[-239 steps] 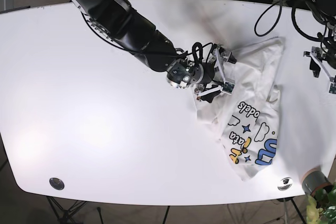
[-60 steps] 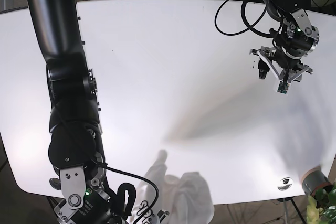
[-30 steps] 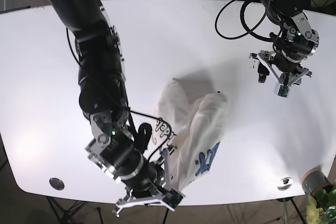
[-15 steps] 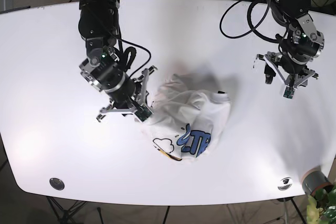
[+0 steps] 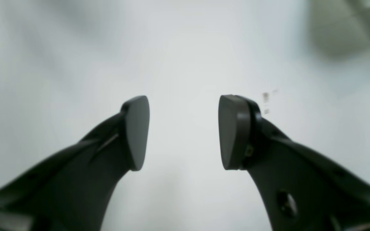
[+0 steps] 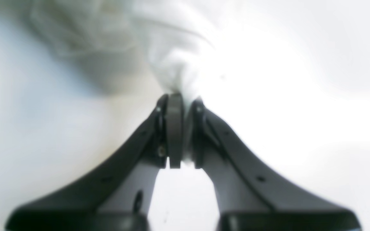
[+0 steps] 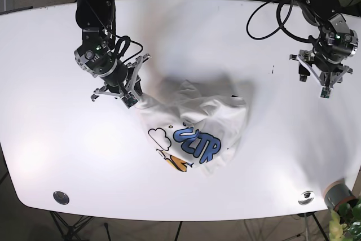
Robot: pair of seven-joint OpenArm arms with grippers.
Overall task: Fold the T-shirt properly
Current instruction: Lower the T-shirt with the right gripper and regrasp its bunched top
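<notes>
The T-shirt point(image 7: 194, 125) lies crumpled a little right of the counter's point(image 7: 51, 134) middle, its blue print facing up toward the near edge. Bare counter surrounds it on every side, with the widest open stretch to the left and a clear band to the far edge. Its far-left corner is pulled up into a tight twist, pinched between the closed fingers of the right end effector point(image 6: 180, 128) (seen on the left in the base view point(image 7: 128, 95)), so cloth and tool touch there. The left end effector point(image 5: 183, 131) hangs well apart from the shirt, near the counter's right edge point(image 7: 326, 80), its fingers point(image 5: 233, 131) spread wide with only white counter between them.
</notes>
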